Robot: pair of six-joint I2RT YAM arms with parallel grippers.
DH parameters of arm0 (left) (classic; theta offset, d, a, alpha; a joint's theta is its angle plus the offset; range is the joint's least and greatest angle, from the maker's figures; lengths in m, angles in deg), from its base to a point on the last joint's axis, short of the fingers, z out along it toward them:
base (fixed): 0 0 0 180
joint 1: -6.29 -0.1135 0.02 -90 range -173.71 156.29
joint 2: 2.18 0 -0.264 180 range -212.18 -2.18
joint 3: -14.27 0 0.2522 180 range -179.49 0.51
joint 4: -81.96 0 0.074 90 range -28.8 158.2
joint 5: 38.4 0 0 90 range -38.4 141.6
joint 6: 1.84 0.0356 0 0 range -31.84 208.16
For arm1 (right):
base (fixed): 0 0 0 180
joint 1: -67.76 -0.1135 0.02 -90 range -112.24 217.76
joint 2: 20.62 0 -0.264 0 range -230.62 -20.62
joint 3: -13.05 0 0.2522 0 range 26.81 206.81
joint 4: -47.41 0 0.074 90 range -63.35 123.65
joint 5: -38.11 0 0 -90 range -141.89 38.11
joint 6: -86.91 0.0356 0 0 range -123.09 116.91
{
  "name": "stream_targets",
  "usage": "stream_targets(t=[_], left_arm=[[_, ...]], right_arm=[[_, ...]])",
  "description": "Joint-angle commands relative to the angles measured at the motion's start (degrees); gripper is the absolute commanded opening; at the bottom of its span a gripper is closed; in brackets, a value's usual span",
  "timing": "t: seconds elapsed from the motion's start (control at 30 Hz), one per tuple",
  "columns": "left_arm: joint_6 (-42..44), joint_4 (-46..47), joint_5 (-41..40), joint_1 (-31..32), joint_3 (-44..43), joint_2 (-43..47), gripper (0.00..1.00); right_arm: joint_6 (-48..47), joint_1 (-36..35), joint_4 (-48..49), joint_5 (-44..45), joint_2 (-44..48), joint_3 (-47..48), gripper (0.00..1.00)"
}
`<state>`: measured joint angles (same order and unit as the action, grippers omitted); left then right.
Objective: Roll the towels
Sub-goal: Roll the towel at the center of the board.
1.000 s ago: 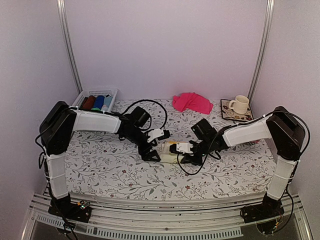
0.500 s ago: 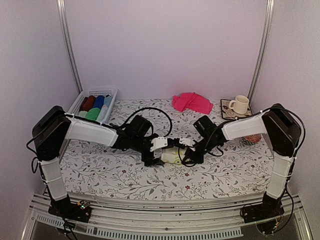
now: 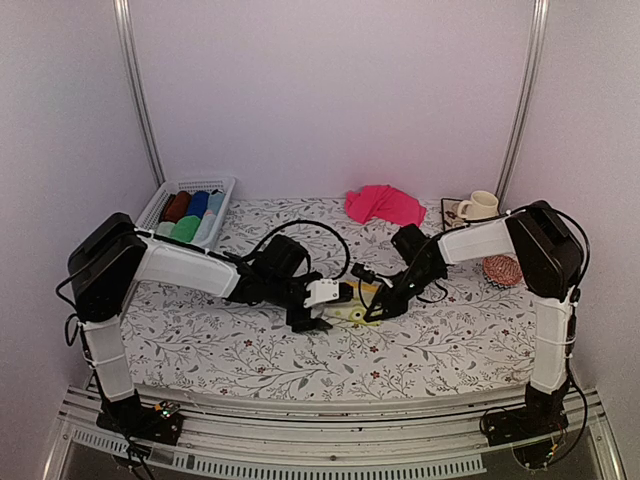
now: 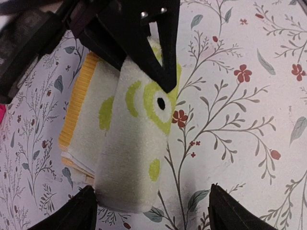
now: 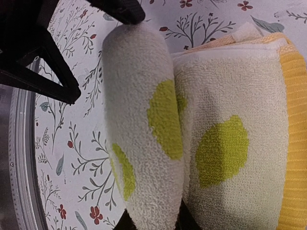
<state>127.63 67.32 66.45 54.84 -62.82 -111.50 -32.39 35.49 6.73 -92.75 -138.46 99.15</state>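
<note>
1. Far left: a white basket (image 3: 222, 185) is seen at the back corner of the flower-printed surface (image 3: 200, 330), packed with dark red, blue and green rolls of cloth (image 3: 190, 208).
2. Left of centre: the left hand (image 3: 312, 320) is lowered to the middle of the surface with its fingers spread wide, and nothing is gripped. In the left wrist view, one end of the roll is seen lying between the two fingertips, just beside one and apart from the other.
3. Centre: the lime-yellow towel (image 4: 134, 139) is laid on the surface between the two hands, partly rolled. A tight roll is seen resting on the flat remainder, with the orange edge band shown along the flat side.
4. Right of centre: the right hand (image 3: 372, 308) is brought in from the opposite side and clamped on the rolled part of the lime-yellow towel. One black finger is seen pressed across the top of the roll, and in the right wrist view the roll is shown running out from between the fingers.
5. Back, right of centre: the pink towel (image 3: 385, 205) is left crumpled near the rear wall, well apart from both hands.
6. Far right: a cream mug (image 3: 480, 207) is seen at the back corner, and a round red-orange woven pad (image 3: 500, 270) is seen in front of it, beside the right arm.
</note>
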Motion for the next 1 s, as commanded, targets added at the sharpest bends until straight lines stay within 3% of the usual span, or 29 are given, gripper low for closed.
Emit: stream_targets(t=[0.0, 0.4, 0.57, 0.77, 0.83, 0.87, 0.97], left_arm=[[1.01, 2.07, -2.06, 1.51, -1.69, -2.18, 0.79], [2.59, 4.15, -10.48, 3.33, -5.89, -8.44, 0.75], [2.90, 3.84, -12.54, 3.72, -7.50, -10.37, 0.68], [4.24, 1.11, -11.77, 3.76, -8.50, -11.10, 0.24], [4.75, 0.03, -11.43, 3.70, -8.16, -10.80, 0.12], [4.93, -1.01, -10.94, 3.73, -8.14, -10.54, 0.07], [4.97, -4.83, -7.98, 3.66, -8.24, -9.69, 0.04]], right_arm=[[0.74, 1.43, -4.09, -0.19, -4.02, 2.49, 0.18], [1.02, 2.81, -6.45, -2.09, -6.75, 5.24, 0.18], [0.78, 2.92, -7.25, -2.38, -7.51, 5.90, 0.18], [0.72, 3.21, -7.32, -2.30, -7.13, 5.93, 0.18], [0.61, 3.39, -7.28, -2.10, -6.57, 5.92, 0.24], [0.50, 3.44, -7.09, -1.82, -5.99, 5.83, 0.27], [0.26, 3.42, -6.26, -0.36, -3.59, 5.37, 0.39]])
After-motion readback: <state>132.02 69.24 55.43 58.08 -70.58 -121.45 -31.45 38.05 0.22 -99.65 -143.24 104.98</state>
